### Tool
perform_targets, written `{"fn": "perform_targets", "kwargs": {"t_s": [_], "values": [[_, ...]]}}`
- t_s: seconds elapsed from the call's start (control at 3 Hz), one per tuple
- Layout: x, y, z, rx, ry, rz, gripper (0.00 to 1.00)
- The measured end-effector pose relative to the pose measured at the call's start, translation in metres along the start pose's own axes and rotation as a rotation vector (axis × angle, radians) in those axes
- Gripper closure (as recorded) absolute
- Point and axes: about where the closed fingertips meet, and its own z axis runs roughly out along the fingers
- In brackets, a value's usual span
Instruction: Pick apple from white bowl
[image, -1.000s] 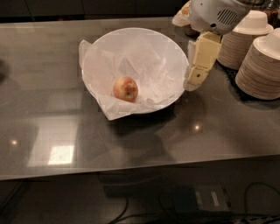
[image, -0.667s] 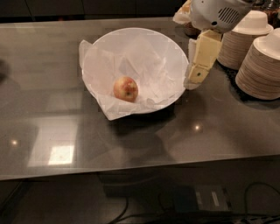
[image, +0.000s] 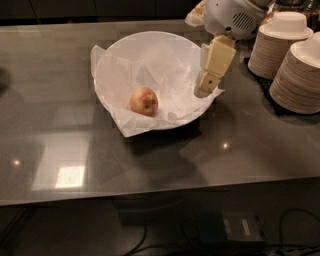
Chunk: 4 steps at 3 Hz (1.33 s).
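Yellow-orange with a red blush, the apple (image: 144, 101) sits on the crinkled paper liner (image: 115, 75), low in the front of the white bowl (image: 150, 35) on the glossy grey surface (image: 50, 125). The gripper (image: 205, 90) hangs at the bowl's right rim, tip down, apart from the apple; it is fully open. Stacks of beige paper bowls (image: 277, 47) stand at right.

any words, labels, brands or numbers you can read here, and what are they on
No readable text anywhere in this view.
The apple, the white bowl and its paper liner are unmarked.
The stacks of paper bowls show no print.
The tool, over the bowl's rim on the stacks' side, bears no label.
Pale patches on the dark box under the table may be labels, too blurred to read.
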Motion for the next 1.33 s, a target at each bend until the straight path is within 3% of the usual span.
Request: {"fn": "perform_targets", "kwargs": {"t_s": [0.67,1.0,1.33], "values": [[-0.031,-0.018,0.076,-0.135,-0.103,-0.056,0.00],[-0.034,-0.015,0.103,-0.194,-0.110,-0.063,0.04],[-0.029,-0.013,0.121,-0.220,-0.098,-0.055,0.06]]}}
